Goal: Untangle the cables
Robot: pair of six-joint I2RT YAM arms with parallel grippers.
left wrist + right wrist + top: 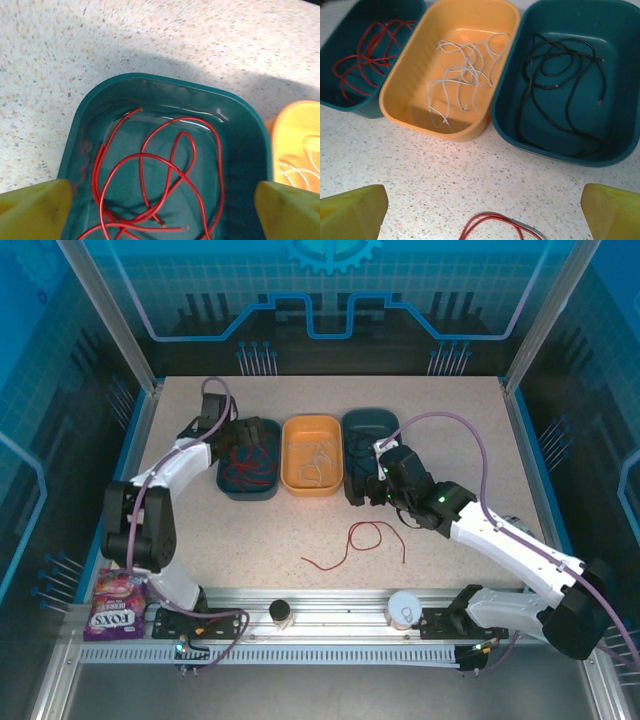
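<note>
Red cables (150, 170) lie loosely looped in the left teal bin (165, 82). My left gripper (160, 210) hangs open right above them, its yellow fingertips (35, 210) wide apart with nothing between them. Whitish cables (462, 75) fill the orange bin (435, 131), and black cables (560, 80) curl in the right teal bin (555, 154). One more red cable (360, 540) lies loose on the table in front of the bins. My right gripper (365, 480) stands open over the table between the bins and that cable (495, 225), holding nothing.
The three bins stand side by side at mid-table. A candy bag (118, 602) lies at the near left corner. A small jar (281, 612) and a white cup (403, 608) sit on the front rail. Glass walls enclose the table.
</note>
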